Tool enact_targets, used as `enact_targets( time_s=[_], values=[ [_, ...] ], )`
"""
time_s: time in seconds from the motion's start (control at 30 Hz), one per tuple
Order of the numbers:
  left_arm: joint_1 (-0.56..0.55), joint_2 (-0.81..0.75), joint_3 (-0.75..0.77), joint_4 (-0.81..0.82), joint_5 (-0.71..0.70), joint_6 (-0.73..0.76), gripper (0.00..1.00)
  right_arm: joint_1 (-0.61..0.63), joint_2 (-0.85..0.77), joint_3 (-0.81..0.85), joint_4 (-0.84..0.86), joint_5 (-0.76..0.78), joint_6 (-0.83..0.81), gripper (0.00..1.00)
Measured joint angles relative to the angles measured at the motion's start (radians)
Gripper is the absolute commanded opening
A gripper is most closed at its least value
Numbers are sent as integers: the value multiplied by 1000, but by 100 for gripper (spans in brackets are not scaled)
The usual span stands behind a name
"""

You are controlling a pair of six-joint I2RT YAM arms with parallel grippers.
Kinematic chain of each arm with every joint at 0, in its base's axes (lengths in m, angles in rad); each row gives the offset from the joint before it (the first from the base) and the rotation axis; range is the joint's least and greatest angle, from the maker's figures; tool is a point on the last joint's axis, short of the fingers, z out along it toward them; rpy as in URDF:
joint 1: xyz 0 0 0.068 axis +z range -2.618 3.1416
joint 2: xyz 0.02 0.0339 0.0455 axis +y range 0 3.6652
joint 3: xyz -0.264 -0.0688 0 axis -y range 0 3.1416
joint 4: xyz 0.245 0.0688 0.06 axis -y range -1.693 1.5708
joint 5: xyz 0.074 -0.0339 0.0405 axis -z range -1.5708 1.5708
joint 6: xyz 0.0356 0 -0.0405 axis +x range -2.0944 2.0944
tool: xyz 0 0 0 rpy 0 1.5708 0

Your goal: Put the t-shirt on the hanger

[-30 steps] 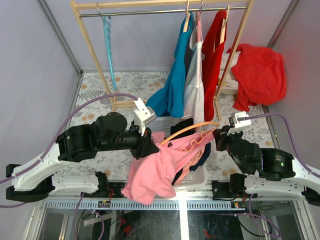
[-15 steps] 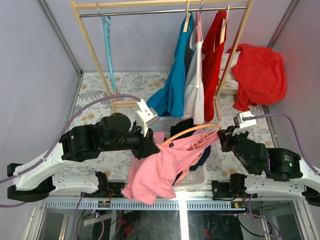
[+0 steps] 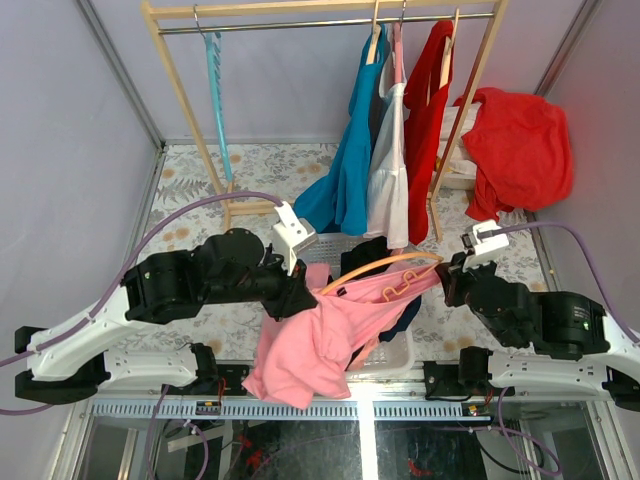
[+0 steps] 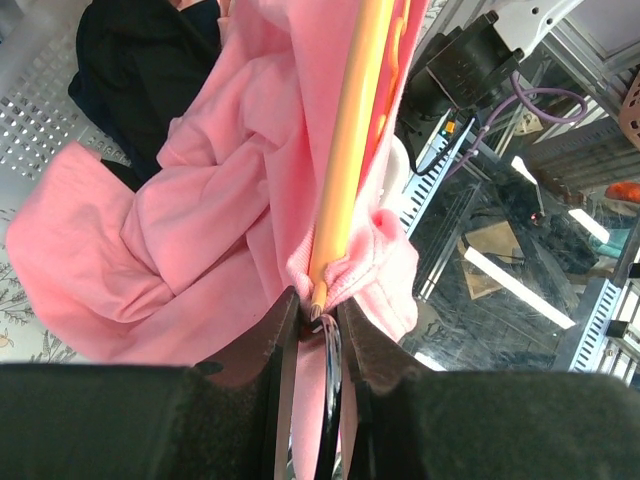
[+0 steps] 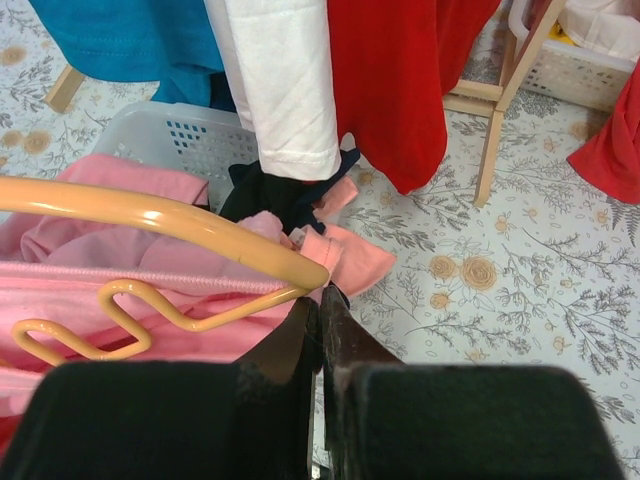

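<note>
Nearest us, the left claw [image 4: 318,305] was clenched on the metal hook of the hanger [image 4: 345,150] with a fold of the t-shirt [image 4: 200,230] pinched in too, and most of that pink cloth sagged in a bunch just below it. From there the hanger's long axis ran straight across to the right claw [image 5: 318,300], clamped tight on the t-shirt's neckline beside the hanger's tip. Of the 2 arms, the left sat closer to the slack cloth, which I'd judge needed drawing rightward along the bar, with the basket [image 5: 150,125] beneath and the rack [image 3: 320,25] far behind.
</note>
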Motion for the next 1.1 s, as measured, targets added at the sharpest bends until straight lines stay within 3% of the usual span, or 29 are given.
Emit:
enact_targets(
  time_s=[0.37,1.1],
  values=[
    [0,-19,-9,-26,-6,-1,0,0,38,33,-42,-44,-2,0],
    [-5,-104,-42,-130,-35,-34,0,1,106,-11,29,-122,-1,0]
  ],
)
